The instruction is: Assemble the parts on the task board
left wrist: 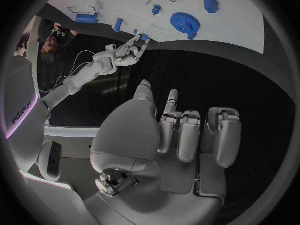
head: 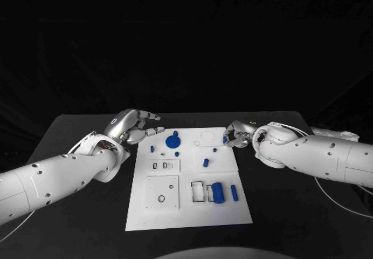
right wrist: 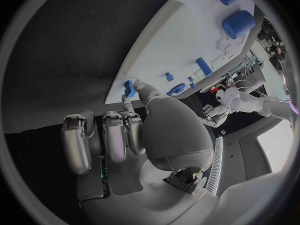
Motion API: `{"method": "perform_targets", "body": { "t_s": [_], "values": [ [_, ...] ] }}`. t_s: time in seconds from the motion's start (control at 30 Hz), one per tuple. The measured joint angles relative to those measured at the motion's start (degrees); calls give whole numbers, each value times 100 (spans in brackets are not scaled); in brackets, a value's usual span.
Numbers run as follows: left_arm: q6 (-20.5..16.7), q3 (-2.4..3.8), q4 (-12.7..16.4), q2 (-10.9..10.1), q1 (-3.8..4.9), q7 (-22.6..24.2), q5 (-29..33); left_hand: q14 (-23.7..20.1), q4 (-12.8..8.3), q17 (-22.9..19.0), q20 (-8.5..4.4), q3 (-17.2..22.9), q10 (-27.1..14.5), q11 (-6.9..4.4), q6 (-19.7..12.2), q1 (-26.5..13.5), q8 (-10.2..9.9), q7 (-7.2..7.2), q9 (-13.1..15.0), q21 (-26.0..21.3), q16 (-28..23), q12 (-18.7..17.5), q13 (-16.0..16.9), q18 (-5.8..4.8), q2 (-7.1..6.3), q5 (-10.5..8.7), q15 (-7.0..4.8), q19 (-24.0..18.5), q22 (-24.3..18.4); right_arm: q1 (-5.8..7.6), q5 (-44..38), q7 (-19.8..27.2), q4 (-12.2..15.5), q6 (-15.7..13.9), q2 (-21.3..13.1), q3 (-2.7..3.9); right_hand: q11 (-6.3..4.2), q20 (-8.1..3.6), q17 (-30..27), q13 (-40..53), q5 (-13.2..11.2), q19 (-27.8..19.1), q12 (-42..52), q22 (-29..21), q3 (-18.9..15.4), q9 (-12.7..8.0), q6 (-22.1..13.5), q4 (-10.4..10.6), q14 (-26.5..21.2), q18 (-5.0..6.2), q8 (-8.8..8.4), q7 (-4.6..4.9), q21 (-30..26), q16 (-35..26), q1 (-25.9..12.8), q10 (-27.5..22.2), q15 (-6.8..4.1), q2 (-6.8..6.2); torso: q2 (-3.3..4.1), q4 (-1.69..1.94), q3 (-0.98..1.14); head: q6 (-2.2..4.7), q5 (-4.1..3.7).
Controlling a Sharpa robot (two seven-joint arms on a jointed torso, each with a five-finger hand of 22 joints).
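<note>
You see the black table (head: 77, 129) under darkness; the right hand (right wrist: 134, 130) pinches a blue part (right wrist: 129, 89), and the left hand (head: 133, 126) hovers spread, empty.

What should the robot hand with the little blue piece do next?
Probably carry it inward over the task board. The right robot hand pinches a small blue part at the board's edge, and open slots lie further in. The left robot hand holds nothing.
</note>
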Motion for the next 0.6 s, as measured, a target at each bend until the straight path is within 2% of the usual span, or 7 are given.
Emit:
{"method": "perform_targets", "body": {
  "t_s": [0.27,0.47,0.5,0.6],
  "values": [
    [0,0,8,-9,0,0,0,0,0,0,0,0,0,0,0,0,0,0,0,0,0,0,1,0,0,0,0,0,0,-19,-8,-19,-6,6,12,1,0,0,-1,0,1,0,0,0,6,-7,31,6,0,0,0,11,0,0,-26,0,0,26,3,3,2,-9,29],
    [0,-1,18,-12,0,0,0,0,0,0,0,0,0,0,0,0,0,0,0,0,0,0,4,0,0,0,0,0,0,-23,-11,-23,-3,12,19,2,0,0,-1,-1,1,0,0,-1,30,-8,188,30,0,0,44,-39,0,0,-2,0,0,66,6,-3,-1,-21,46],
    [0,-1,18,-12,0,0,0,0,0,0,0,0,0,0,0,0,0,0,0,0,0,0,4,0,0,0,0,0,0,-24,-12,-23,-3,13,19,2,0,0,-1,-1,0,0,0,-1,30,-13,231,30,0,0,44,-39,0,0,8,0,0,116,6,-3,-1,-21,46],
    [0,-1,18,-12,0,0,0,0,0,0,0,0,0,0,0,0,0,0,0,0,0,0,4,0,0,0,0,0,0,-26,-16,-24,-3,14,19,2,-21,0,-1,-1,0,0,0,-1,62,-23,340,31,0,0,86,-51,0,0,8,-21,0,116,6,-4,-1,-26,46]
  ]
}}
